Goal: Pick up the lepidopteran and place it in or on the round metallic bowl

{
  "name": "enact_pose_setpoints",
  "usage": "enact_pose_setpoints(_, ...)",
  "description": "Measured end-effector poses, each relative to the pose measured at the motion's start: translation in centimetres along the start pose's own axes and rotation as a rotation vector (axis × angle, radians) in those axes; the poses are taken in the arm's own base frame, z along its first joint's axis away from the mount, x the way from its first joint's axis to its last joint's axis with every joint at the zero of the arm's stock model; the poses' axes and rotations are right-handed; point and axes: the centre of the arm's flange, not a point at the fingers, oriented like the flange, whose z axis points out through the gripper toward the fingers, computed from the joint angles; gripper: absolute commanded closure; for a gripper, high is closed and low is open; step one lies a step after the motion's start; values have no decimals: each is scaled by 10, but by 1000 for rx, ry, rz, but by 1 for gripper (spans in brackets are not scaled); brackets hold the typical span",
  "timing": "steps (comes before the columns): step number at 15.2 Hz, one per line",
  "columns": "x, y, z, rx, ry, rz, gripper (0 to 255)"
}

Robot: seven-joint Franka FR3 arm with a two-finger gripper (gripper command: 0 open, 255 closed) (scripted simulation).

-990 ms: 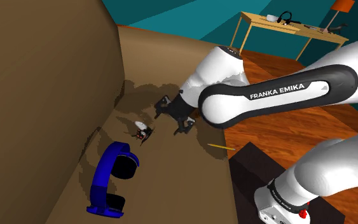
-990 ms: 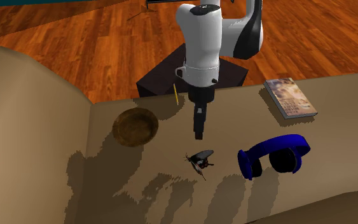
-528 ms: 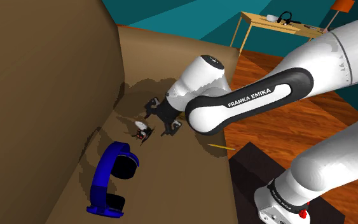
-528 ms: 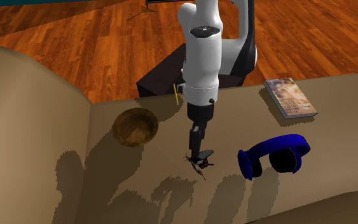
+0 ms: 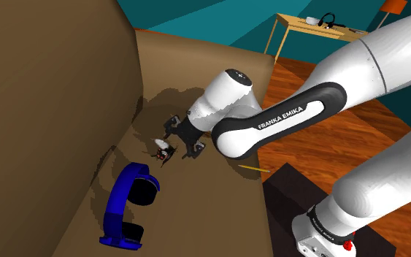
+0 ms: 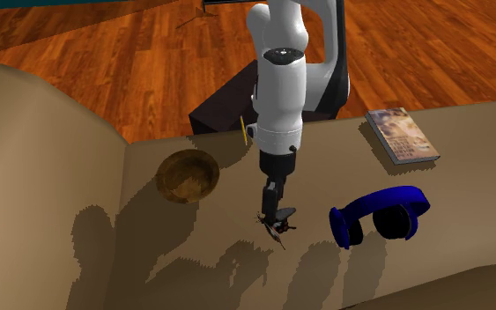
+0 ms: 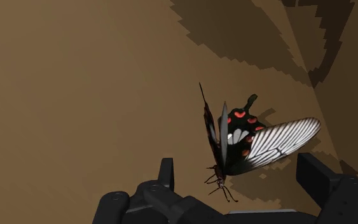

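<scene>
So the butterfly [image 7: 244, 143] sits on the brown sofa seat [image 6: 193, 255], black wings with red spots and one pale striped wing spread flat. The wrist view has it right between the two black fingers [image 7: 166, 173], and they're spread apart, neither one actually pressing on it, so nothing is grabbed. The gripper [image 6: 272, 214] is down low over the butterfly [image 6: 278, 223] in the second exterior view, pointing pretty much straight at the cushion.

Going by that second exterior view: the round brown bowl [image 6: 188, 174] is at about 10 o'clock from the butterfly, well apart and empty. The blue headphones [image 6: 378, 216] are at 3 o'clock, near but not touching. A book [image 6: 402, 135] lies at roughly 1 o'clock, further out, and a yellow pencil [image 6: 242, 129] is at 11 o'clock near the cushion's edge, by the dark stand [image 6: 224, 106].

In the shoulder view, the gripper [image 5: 180, 139] is just at 2 o'clock of the butterfly [image 5: 164, 150], and the headphones [image 5: 127, 204] are at 7 o'clock. There's a wooden table [image 5: 328, 33] way off at 1 o'clock.
</scene>
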Motion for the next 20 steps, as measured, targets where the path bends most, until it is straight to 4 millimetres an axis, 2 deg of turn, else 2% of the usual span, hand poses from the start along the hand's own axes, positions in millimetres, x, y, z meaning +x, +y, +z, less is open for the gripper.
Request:
enact_pose_setpoints(1, 0, 0, 0, 0, 0, 0, 0)
enact_pose_setpoints(2, 0, 0, 0, 0, 0, 0, 255)
enact_pose_setpoints(11, 0, 0, 0, 0, 0, 0, 255)
enact_pose_setpoints(12, 0, 0, 0, 0, 0, 0, 0)
enact_pose_setpoints(13, 0, 0, 0, 0, 0, 0, 0)
enact_pose_setpoints(14, -12, -3, -3, -17, 12, -8, 0)
enact_pose_setpoints(15, -43, -8, -9, -55, 48, -26, 0)
enact_pose_setpoints(16, -57, -6, -7, -77, 135, -28, 0)
enact_pose_setpoints(18, -63, -5, -2, -66, 236, -48, 0)
enact_pose_setpoints(20, -62, -3, 6, -58, 263, -51, 0)
